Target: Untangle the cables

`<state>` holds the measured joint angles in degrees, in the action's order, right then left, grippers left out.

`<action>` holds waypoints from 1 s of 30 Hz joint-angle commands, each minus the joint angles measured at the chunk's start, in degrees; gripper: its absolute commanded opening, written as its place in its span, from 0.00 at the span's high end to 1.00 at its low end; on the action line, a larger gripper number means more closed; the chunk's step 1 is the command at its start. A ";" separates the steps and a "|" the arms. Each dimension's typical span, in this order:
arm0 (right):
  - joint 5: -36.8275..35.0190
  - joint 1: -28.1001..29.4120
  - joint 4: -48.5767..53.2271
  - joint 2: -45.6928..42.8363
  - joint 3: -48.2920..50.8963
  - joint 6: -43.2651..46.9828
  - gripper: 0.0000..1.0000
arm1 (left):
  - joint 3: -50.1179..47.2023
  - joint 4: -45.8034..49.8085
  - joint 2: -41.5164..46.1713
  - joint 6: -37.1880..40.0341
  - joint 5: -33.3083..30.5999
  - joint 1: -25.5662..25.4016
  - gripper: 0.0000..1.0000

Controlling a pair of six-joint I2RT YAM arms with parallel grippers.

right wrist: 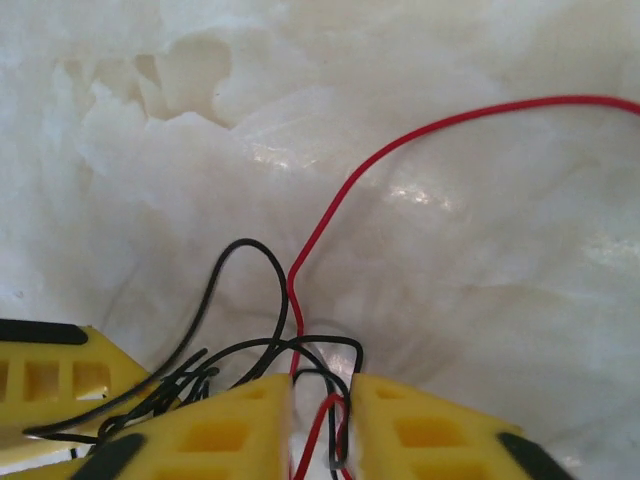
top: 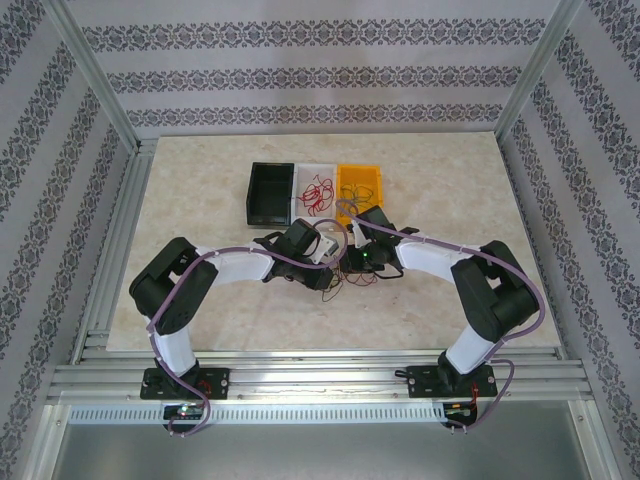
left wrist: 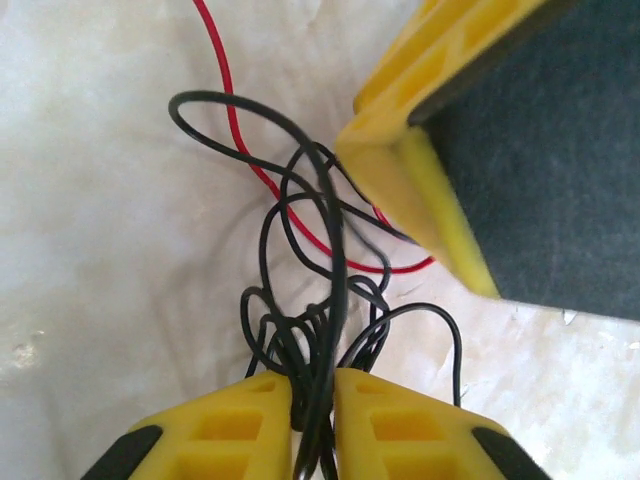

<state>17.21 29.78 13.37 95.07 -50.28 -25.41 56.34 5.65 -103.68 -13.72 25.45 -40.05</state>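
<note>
1. Walls [top: 320, 70] on three sides carry pale wallpaper striped with dark ornamental bands.
2. Silver metal posts [top: 90, 75] rise at the back corners.
3. The surface [top: 200, 190] is pale, marbled and brightly lit.
4. Metal rails [top: 320, 380] line its near edge.

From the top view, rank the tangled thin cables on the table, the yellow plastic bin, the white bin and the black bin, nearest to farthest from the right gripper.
1. The tangled thin cables, between the right gripper's closing fingers.
2. The yellow plastic bin, straight behind; the white bin, behind-left: too close to call.
3. The black bin, left end of the row.
</note>
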 commanded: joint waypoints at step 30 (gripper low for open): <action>-12.75 -16.69 5.46 -14.63 8.18 -5.73 0.98 | -19.28 5.71 19.88 -19.37 -47.40 14.94 1.00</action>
<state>3.51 13.06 18.68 82.54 -42.68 -30.76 37.36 10.15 -84.58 -33.06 -20.86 -25.32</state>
